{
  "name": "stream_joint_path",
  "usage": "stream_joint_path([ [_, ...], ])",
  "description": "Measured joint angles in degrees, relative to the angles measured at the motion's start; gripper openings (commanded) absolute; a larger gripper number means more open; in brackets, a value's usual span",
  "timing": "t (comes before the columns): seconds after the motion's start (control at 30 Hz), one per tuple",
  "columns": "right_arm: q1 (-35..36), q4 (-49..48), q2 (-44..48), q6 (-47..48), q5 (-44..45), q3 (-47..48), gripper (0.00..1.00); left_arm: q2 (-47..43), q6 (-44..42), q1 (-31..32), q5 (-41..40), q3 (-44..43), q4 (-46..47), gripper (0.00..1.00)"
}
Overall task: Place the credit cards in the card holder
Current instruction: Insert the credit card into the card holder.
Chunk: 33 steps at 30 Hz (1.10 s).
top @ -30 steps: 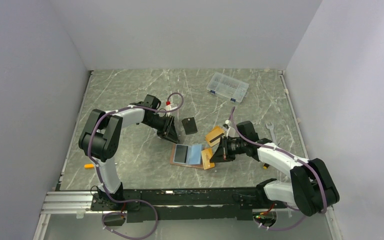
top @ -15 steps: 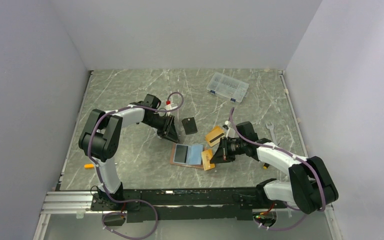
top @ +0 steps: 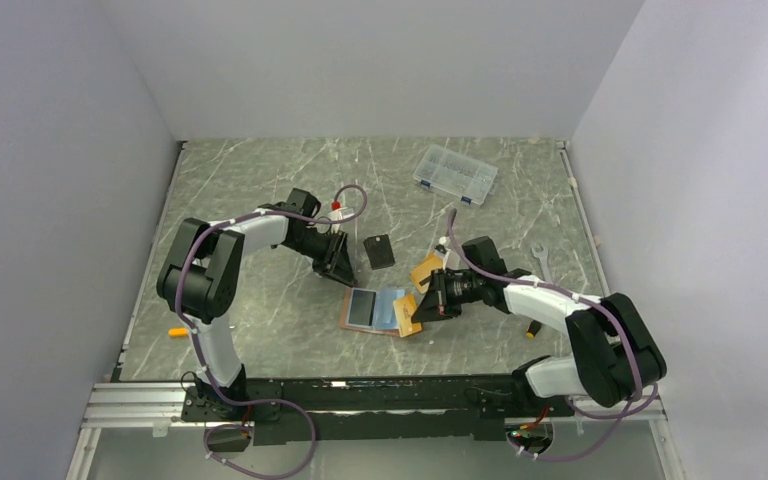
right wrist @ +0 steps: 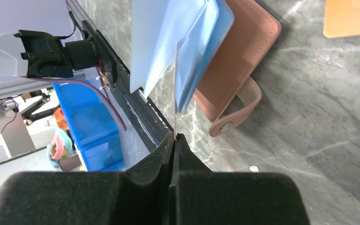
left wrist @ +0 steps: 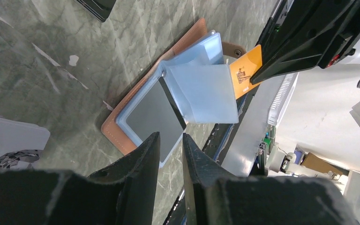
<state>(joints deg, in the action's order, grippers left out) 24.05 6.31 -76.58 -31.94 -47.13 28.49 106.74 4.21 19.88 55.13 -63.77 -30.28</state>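
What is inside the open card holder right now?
Blue-grey pockets, one showing a dark rectangle. The orange card in the right pincer is at the raised flap, its tip not yet in a pocket.

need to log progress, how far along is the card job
Done: the card holder lies open, a grey card seemingly in one pocket. In hand: the right hand pinches an orange card, its edge at the blue pocket. To do: a second orange card lies on the table.

Card holder [top: 370, 308], card [top: 427, 269], box [top: 453, 174] on marble table [top: 260, 190]
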Motion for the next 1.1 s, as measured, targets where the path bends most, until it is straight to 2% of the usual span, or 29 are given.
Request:
stream_joint_path([
  [0.47, 0.7, -0.3, -1.6, -0.1, 0.0, 2.6, 0.00, 0.0, -1.1, -1.0, 0.0, 0.0, -1.0, 0.30],
  [0.9, 4.0, -0.7, -7.9, -0.1, 0.2, 6.7, 0.00, 0.0, -1.7, -1.4, 0.1, 0.0, -1.8, 0.29],
  [1.1, 4.7, -0.6, -9.5, 0.0, 0.6, 7.5, 0.00, -0.2, -1.9, -1.9, 0.3, 0.0, -2.2, 0.33],
])
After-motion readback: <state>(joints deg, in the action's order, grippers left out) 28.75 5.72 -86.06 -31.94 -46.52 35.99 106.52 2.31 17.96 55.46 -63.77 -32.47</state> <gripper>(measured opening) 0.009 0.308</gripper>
